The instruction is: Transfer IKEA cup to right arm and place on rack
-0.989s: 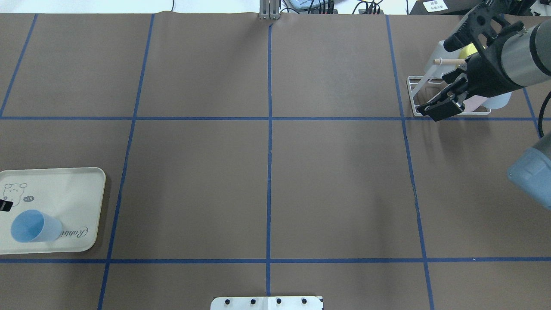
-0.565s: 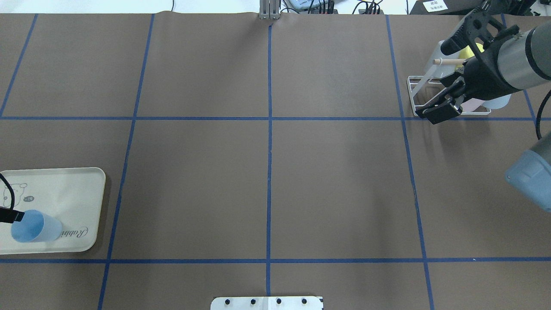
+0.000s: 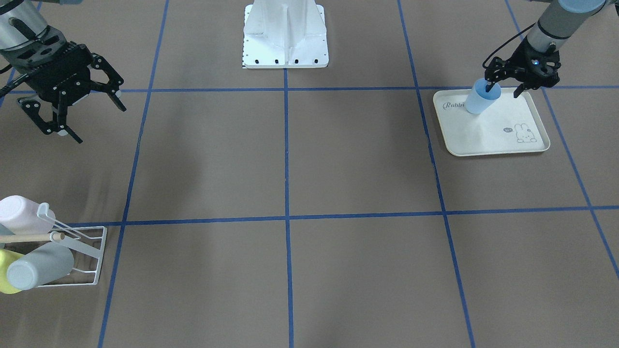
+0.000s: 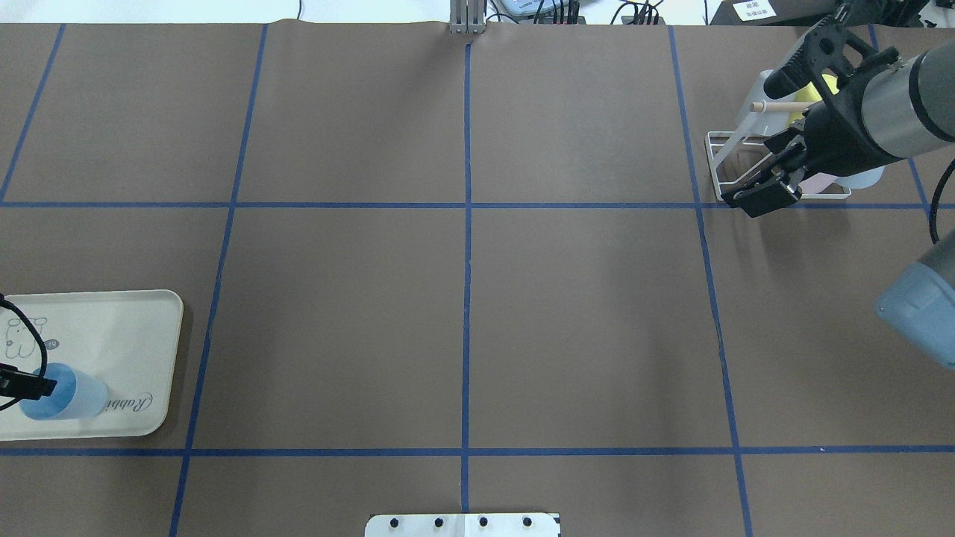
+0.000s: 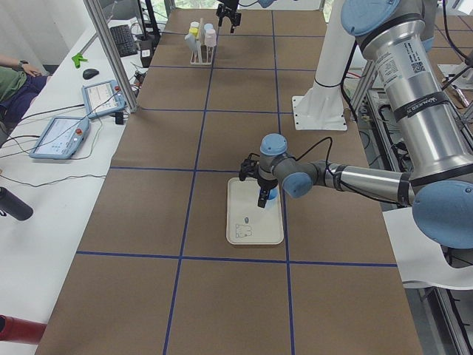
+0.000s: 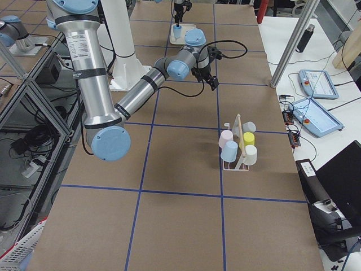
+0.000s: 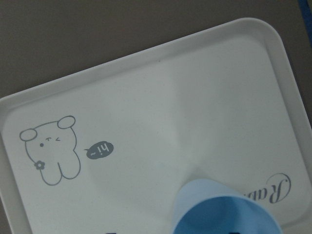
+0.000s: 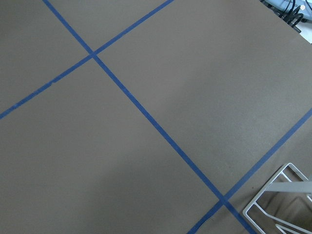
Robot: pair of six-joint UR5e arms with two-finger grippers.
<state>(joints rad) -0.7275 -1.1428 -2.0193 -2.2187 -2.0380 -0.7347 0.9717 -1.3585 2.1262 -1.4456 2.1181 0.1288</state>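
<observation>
Cup (image 3: 479, 100) sits mouth-up on the cream tray (image 3: 493, 142), and the left gripper (image 3: 504, 92) is right down on it, jaws spread, one finger dipped inside the rim, the other outside, not yet clamped. Right gripper (image 3: 100, 124) hovers wide open and empty, well apart from the rack (image 3: 80, 244).

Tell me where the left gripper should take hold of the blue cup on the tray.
By the rim wall, from above. The blue cup stands upright on the rabbit-print tray with its mouth open upward, so the left gripper can probably pinch the wall, one of its fingers inside and one outside.
</observation>
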